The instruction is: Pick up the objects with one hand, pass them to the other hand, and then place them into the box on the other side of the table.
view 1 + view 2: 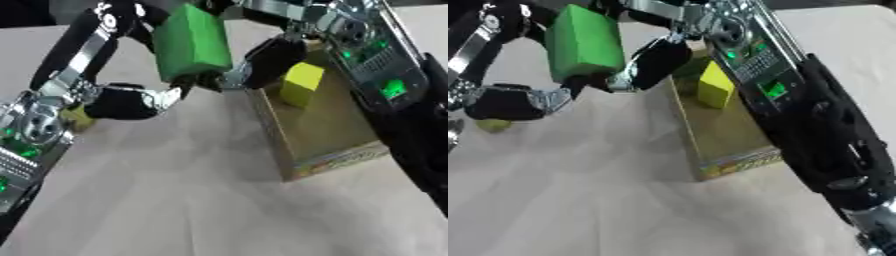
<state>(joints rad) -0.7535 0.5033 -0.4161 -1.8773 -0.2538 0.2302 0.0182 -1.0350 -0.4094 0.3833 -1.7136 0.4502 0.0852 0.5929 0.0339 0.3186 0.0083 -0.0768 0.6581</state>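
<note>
A large green block (pixel 191 42) hangs upright in the air, just left of the box. My left hand (pixel 131 102) reaches in from the left, its fingers arching over the block's top left and its thumb under the bottom edge. From the upper right comes my right hand (pixel 269 59), fingers curled against the block's lower right side and bottom. Both hands touch the block at once. To the right stands an open cardboard box (pixel 337 150) with a yellow block (pixel 302 82) leaning inside it near the back.
A small yellow-green object (pixel 493 125) lies on the pale table cloth (pixel 175 200) under my left forearm. My right forearm (pixel 824 150) runs along and above the box's right side.
</note>
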